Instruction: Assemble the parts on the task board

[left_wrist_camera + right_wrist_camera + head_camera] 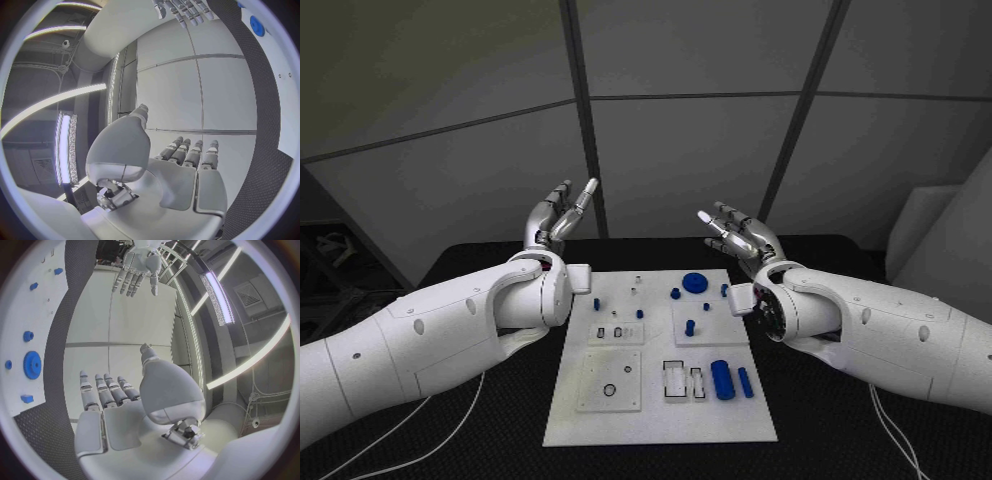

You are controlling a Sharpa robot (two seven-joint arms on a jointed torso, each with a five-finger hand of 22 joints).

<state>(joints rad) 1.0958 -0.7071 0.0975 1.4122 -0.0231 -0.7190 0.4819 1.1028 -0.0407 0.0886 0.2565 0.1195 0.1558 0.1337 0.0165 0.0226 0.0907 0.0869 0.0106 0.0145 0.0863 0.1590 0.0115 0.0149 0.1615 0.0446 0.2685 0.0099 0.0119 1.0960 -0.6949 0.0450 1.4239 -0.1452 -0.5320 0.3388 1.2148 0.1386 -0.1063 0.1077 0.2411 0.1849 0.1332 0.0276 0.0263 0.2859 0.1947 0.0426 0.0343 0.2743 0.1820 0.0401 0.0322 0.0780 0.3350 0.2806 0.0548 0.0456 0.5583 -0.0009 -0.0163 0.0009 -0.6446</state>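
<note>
Parts lie nearest me on the task board (pixel 661 420): a blue cylinder (pixel 723 380), long axis running away from me, right of centre. Beyond, my right hand (pixel 740 238) is nearer it than my left hand (pixel 560 220); both raised, fingers spread, empty.

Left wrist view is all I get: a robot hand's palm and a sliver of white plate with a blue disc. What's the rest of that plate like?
Observer: The board lies flat on the black table between both arms, with several blue parts on it.
Operator: Any big ones?
Observer: A thick blue cylinder sits near its near right corner, with a thinner one beside it.
Operator: Is the other robot hand carrying anything?
Observer: No. The right robot hand is empty, fingers apart, raised past the board's far edge, like the left robot hand.
</note>
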